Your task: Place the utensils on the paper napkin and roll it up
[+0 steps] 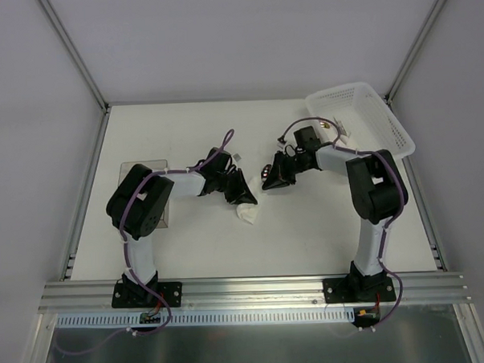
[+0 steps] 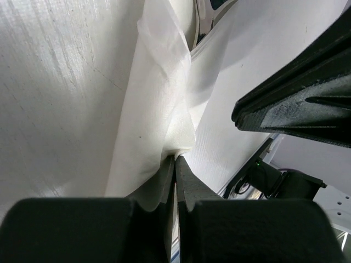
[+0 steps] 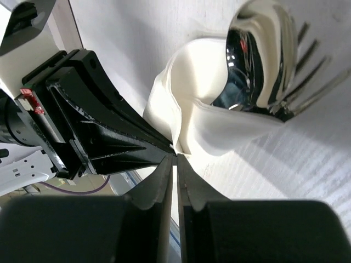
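**Pale Paper, Mirror Steel**

The paper napkin (image 3: 181, 93) is plain creamy white on the off-white table (image 1: 189, 248). The spoon (image 3: 258, 55) and fork (image 3: 315, 82) are mirror-silver with dark reflections. The lattice basket (image 1: 388, 127) is white. The left arm (image 1: 138, 204) and right arm (image 1: 375, 188) are black and light grey, with purple cables (image 1: 228, 138).

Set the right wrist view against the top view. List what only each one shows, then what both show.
Only the right wrist view: the tines of a fork sticking out of the napkin wrapped around it. Only the top view: the white basket at the far right, a clear box partly under the left arm, and both arm bases. Both: the napkin, the spoon's shiny bowl, the left gripper with its tip at the napkin, and the right gripper close by.
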